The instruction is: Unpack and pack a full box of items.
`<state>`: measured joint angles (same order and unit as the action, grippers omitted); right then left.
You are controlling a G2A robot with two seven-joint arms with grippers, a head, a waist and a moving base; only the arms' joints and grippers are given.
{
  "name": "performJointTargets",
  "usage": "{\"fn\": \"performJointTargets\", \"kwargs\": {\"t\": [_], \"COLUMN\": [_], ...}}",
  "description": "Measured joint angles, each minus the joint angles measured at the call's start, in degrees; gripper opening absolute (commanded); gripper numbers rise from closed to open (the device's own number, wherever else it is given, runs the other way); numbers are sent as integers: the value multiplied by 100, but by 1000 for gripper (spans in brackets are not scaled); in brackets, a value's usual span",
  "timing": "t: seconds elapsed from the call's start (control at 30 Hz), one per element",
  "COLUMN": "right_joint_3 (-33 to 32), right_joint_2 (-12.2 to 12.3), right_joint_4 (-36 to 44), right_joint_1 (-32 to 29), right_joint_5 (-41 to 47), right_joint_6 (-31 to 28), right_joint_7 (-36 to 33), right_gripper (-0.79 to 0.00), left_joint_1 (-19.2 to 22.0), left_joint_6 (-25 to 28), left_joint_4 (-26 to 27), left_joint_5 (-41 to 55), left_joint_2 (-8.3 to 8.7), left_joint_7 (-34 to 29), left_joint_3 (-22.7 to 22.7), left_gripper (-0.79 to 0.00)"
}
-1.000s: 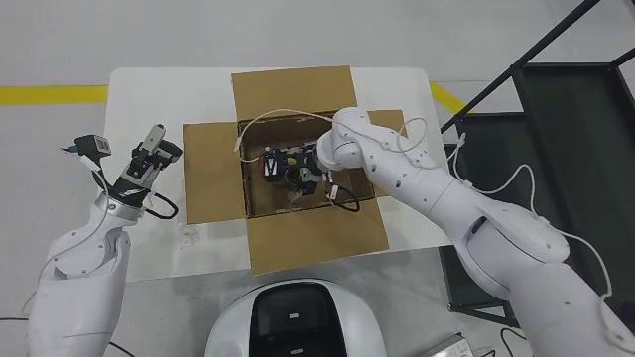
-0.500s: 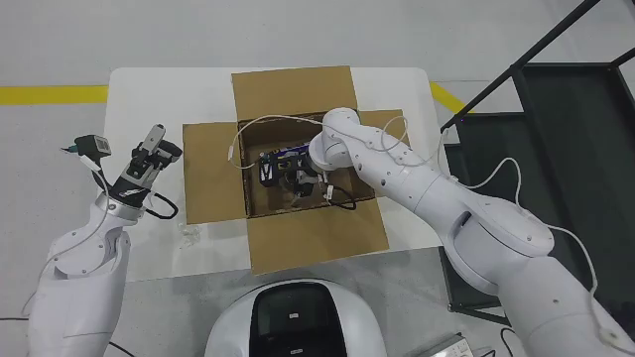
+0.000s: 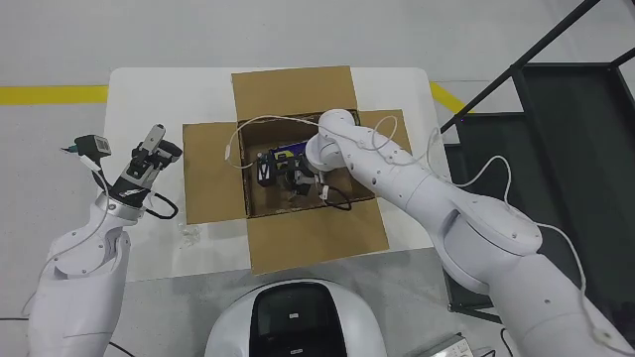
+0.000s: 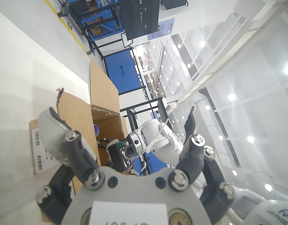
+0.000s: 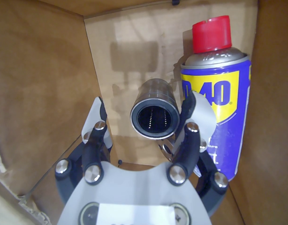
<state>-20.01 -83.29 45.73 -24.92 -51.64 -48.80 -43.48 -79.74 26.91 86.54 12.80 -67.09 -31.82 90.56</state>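
Box (image 3: 294, 89) open at mid-table (image 3: 149, 89), flaps out. On its floor, a metal cylinder (image 5: 155, 108) just beside the blue spray can (image 5: 216, 99) by a side wall. Right gripper (image 5: 144, 107) is in the box, fingers spread either side of the cylinder. Left gripper (image 4: 119, 120) spread wide, empty, by the table's left edge.

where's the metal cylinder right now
In the right wrist view the metal cylinder sits inside the cardboard box, between the open jaws of the right gripper, with the blue spray can close beside it.
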Motion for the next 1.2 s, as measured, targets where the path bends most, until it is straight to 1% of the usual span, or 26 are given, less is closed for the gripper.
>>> {"fn": "performJointTargets", "kwargs": {"t": [0.03,0.1,0.17,0.23,0.27,0.3,0.53,0.67,0.93,1.17,1.2], "right_joint_3": [4,8,12,14,12,9,-38,-90,-284,-364,-370], "right_joint_2": [-21,-51,-83,-113,-124,-133,-160,-116,101,204,210], "right_joint_4": [-38,-92,-153,-205,-224,-242,-314,-154,354,598,611], "right_joint_1": [5,13,22,30,33,35,55,73,-63,-250,-271], "right_joint_5": [-13,-33,-54,-75,-87,-100,-245,-362,-443,-375,-371], "right_joint_6": [3,5,2,-7,-8,-11,-55,-168,-57,4,23], "right_joint_7": [21,56,94,129,153,182,347,379,-163,-561,-597], "right_gripper": [-154,-246,-431,-573,-714,-785,-785,-785,-785,-785,-545], "left_joint_1": [0,0,0,0,0,0,0,0,0,0,0], "left_joint_6": [0,0,0,0,0,0,0,0,0,0,0], "left_joint_4": [0,0,0,0,0,0,0,0,0,0,0], "left_joint_5": [0,0,0,0,0,0,0,0,0,0,0], "left_joint_2": [0,0,0,0,0,0,0,0,0,0,0], "left_joint_7": [0,0,0,0,0,0,0,0,0,0,0], "left_joint_3": [0,0,0,0,0,0,0,0,0,0,0], "left_gripper": [0,0,0,0,0,0,0,0,0,0,0]}}
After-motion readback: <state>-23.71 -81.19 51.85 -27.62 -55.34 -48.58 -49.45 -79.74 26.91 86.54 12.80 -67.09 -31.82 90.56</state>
